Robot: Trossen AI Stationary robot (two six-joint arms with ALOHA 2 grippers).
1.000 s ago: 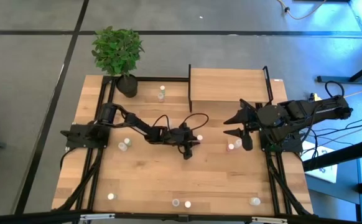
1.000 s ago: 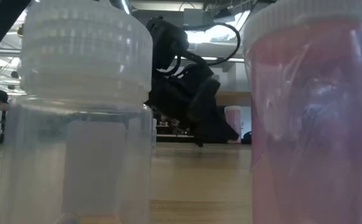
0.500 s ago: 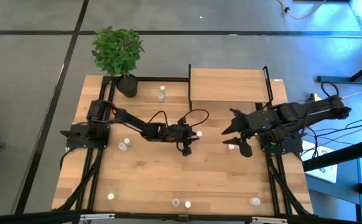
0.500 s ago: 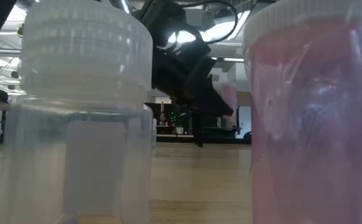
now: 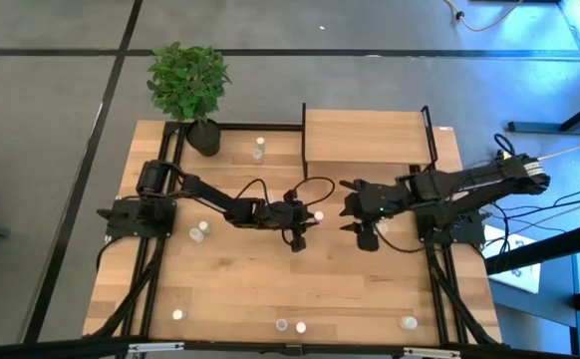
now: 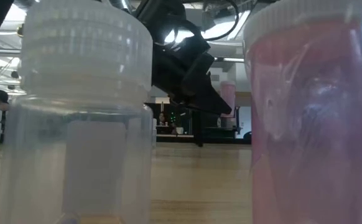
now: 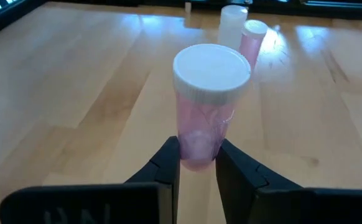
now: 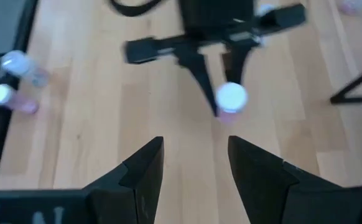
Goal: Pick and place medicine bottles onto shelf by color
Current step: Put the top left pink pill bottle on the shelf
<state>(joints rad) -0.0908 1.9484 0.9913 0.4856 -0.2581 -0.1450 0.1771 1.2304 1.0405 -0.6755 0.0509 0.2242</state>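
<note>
My left gripper (image 7: 198,163) is shut on a pink medicine bottle (image 7: 207,102) with a white cap, at the table's middle (image 5: 318,214). In the low view the bottle (image 6: 229,96) hangs above the tabletop. My right gripper (image 5: 348,207) stands open just to the right of it, higher up, fingers (image 8: 145,167) spread and pointing toward the held bottle (image 8: 232,98). The light-wood shelf (image 5: 365,135) stands at the far edge, bare on top. Other medicine bottles stand on their bases around the table: two at the far side (image 5: 258,150), two at the left (image 5: 200,229). My left gripper pinches the pink bottle's lower body (image 7: 196,146), near its base, between the two fingers (image 7: 168,163). The fingers come from the table's left, slanting a little downward. The bottle stands nearly upright, cap up, lifted clear of the table.
A potted plant (image 5: 188,85) sits at the far left corner. More bottles stand along the near edge (image 5: 282,325) (image 5: 408,321) (image 5: 177,314); two of them, one clear (image 6: 84,112) and one pink (image 6: 311,112), fill the low view. Two bottles (image 7: 243,31) stand beyond the held one.
My left gripper has risen with the pink bottle, lifting it clear of the table. My right gripper has moved toward the table's left and down, tipping further downward, closing in on the held bottle with its fingers still spread.
</note>
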